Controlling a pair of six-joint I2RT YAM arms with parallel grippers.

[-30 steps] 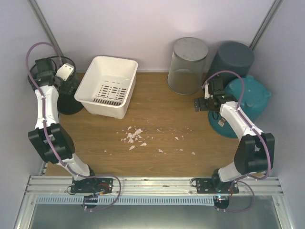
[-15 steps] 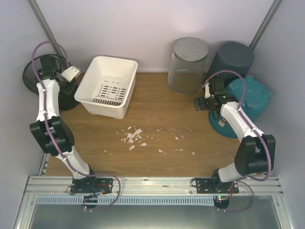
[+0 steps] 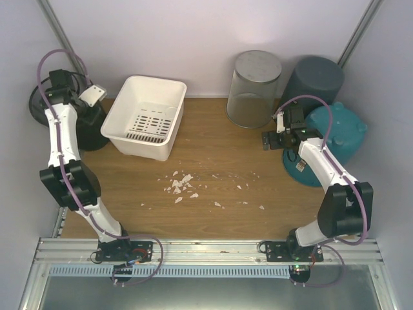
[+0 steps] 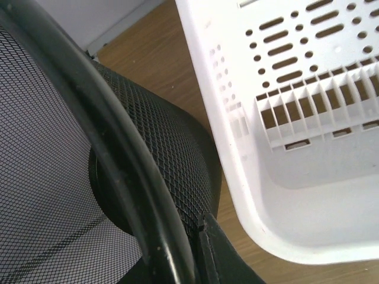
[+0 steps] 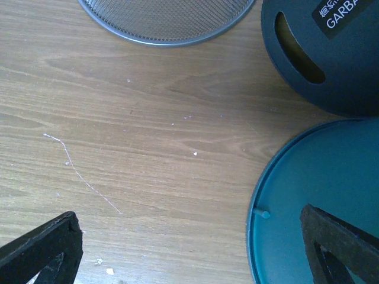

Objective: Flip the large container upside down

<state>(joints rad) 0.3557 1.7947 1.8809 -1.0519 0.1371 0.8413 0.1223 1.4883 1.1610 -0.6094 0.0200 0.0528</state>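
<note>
The large container is a black mesh bin (image 3: pixel 95 126) at the table's far left, tipped so its rim (image 3: pixel 35 106) leans toward the left wall. My left gripper (image 3: pixel 79 103) is shut on that rim. In the left wrist view the thick black rim (image 4: pixel 118 154) runs diagonally with the mesh wall (image 4: pixel 172 154) beside it, and one finger (image 4: pixel 222 254) presses against the mesh outside. My left gripper (image 4: pixel 189 260) pinches the rim on its raised side. My right gripper (image 3: pixel 268 140) (image 5: pixel 189 242) hangs open over bare wood with nothing between its fingers.
A white perforated basket (image 3: pixel 145 116) (image 4: pixel 296 118) sits right beside the black bin. A silver mesh bin (image 3: pixel 253 87) (image 5: pixel 166 18), a dark grey garbage bin (image 3: pixel 311 81) (image 5: pixel 331 53) and a teal lid (image 3: pixel 339 135) (image 5: pixel 308 207) stand at the back right. White crumbs (image 3: pixel 181 184) litter the table's middle.
My left gripper has shut on the black bin's rim. The right arm has not moved.
</note>
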